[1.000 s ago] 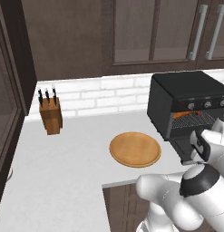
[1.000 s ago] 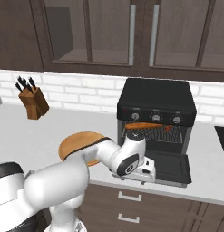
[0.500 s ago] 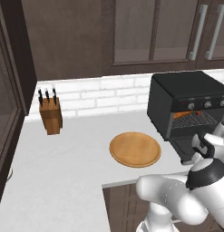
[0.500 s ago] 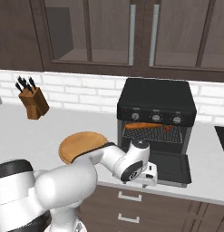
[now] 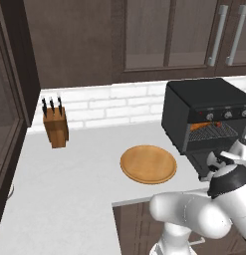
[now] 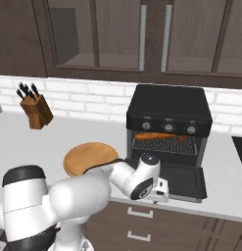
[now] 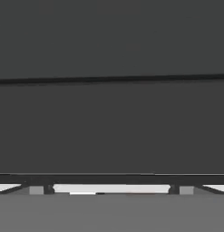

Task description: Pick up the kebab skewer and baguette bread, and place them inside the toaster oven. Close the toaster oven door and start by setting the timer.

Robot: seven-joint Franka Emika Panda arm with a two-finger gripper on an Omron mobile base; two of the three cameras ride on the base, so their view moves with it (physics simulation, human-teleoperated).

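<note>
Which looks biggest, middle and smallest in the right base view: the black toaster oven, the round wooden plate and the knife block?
1. The toaster oven looks biggest.
2. The wooden plate comes next.
3. The knife block looks smallest, though it stands farther from the camera, which shrinks it a bit.

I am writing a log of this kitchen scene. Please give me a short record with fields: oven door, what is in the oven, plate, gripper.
toaster oven door: open, folded down flat in front of the toaster oven
oven rack: baguette bread lies on it, kebab skewer at its right end
wooden plate: bare, on the counter left of the oven
gripper: open, low at the door's front edge
knife block: by the back wall
</note>
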